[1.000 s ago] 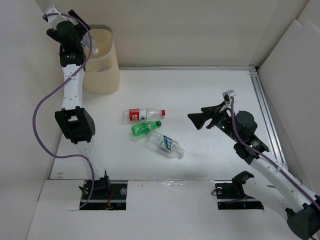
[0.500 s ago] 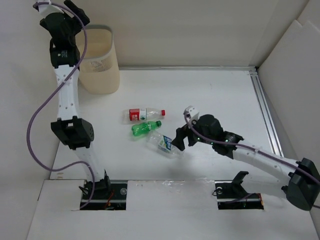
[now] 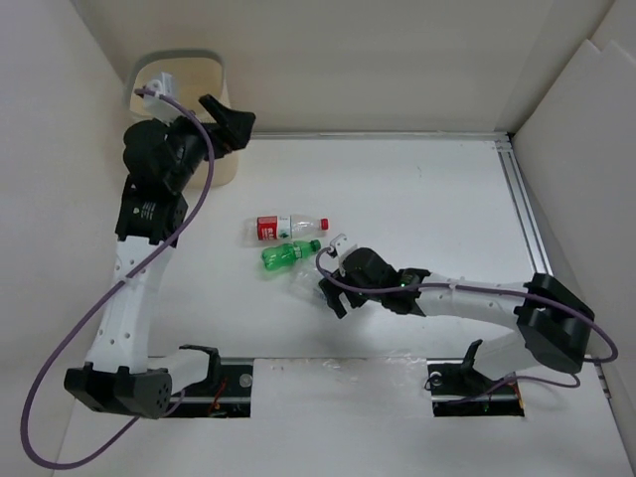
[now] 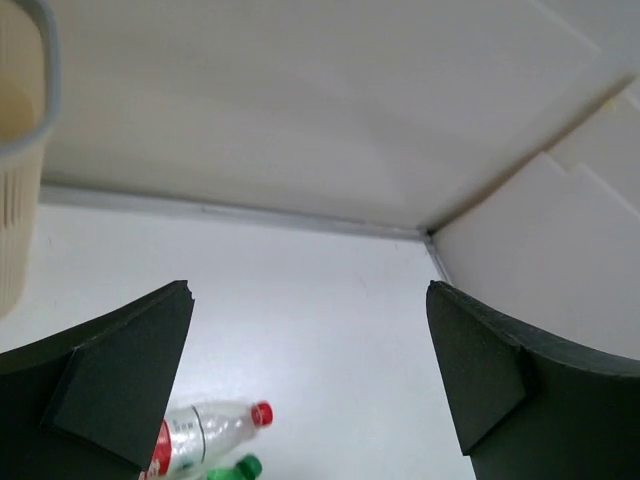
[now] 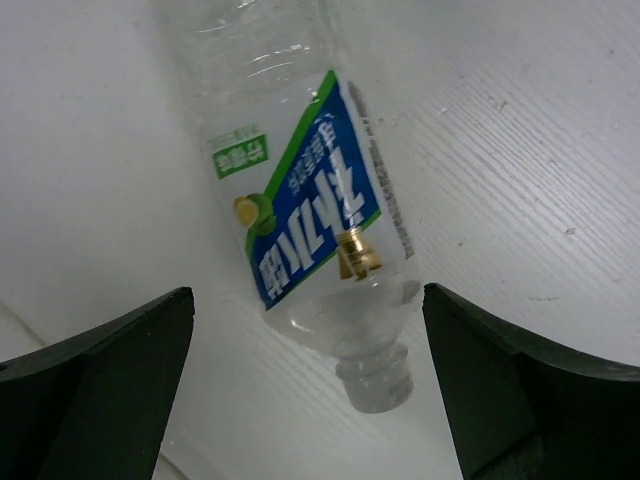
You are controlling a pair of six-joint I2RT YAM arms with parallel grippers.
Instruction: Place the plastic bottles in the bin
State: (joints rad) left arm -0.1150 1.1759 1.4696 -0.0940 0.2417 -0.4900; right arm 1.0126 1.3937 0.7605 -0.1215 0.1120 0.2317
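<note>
The right gripper (image 5: 306,292) hangs released, its jaws spread wide with one finger on either side of the clear bottle with the blue-and-green label (image 5: 310,210), which lies flat on the table (image 3: 417,189) and is not yet touched by either pad; its pale cap points toward the wrist. The step in hand looks like the reach for this bottle. The next move calls for a short descent, then a close across the labelled belly, where the thin plastic will likely give a little, followed by a lift and a long carry to the bin (image 3: 189,55) at the far left corner. Just beyond lie the green bottle (image 3: 286,255) and the red-labelled bottle (image 3: 283,228), side by side and close enough that a sloppy close could nudge them. The left gripper (image 4: 308,300) is likewise slack and empty, poised high beside the bin and facing the far wall. Whether any bottles sit inside the bin cannot be told.
</note>
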